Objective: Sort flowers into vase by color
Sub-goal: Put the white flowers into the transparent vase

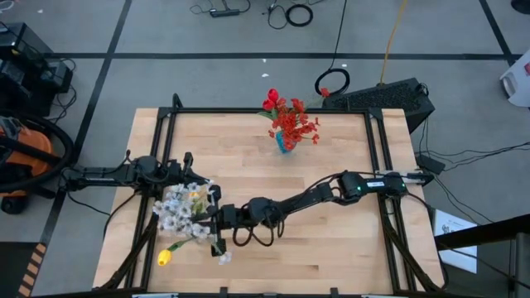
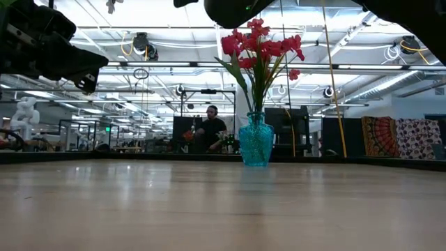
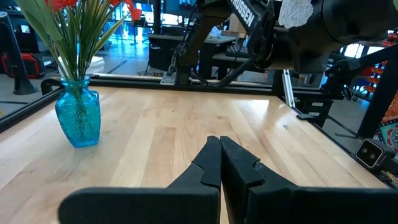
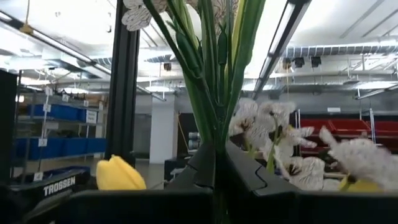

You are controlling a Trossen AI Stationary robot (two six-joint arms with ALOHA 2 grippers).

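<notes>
The right arm is reaching from its base at the table's right edge, stretched nearly straight, well above the wooden table (image 1: 331, 240), toward the near left part. Its right gripper (image 1: 217, 220) is sitting among a loose cluster of pale white-grey blossom sprays (image 1: 178, 207), with its 2 fingers pressed together around a bundle of green stems (image 4: 208, 81). In the right wrist view those stems are rising straight up out of the closed fingertips, white blossoms (image 4: 273, 140) are crowding just beside them, and a yellow bud (image 4: 118, 174) is showing near the fingers. From above, a yellow bud (image 1: 165, 257) is lying toward the near left corner, on the near side of the white cluster.

The left arm is extending from the left edge of the table, its forearm running roughly level. The left gripper (image 3: 219, 163) is held level well above the bare wood beside the white blossoms, its 2 fingers shut against each other and holding nothing.

The teal-blue vase (image 1: 285, 144) is standing upright near the far edge of the table, about midway along it, well apart from both grippers. The red flowers (image 1: 290, 116) are standing in it, fanning out above its neck. In the low view a person (image 2: 210, 132) is sitting in the room far behind the vase.
</notes>
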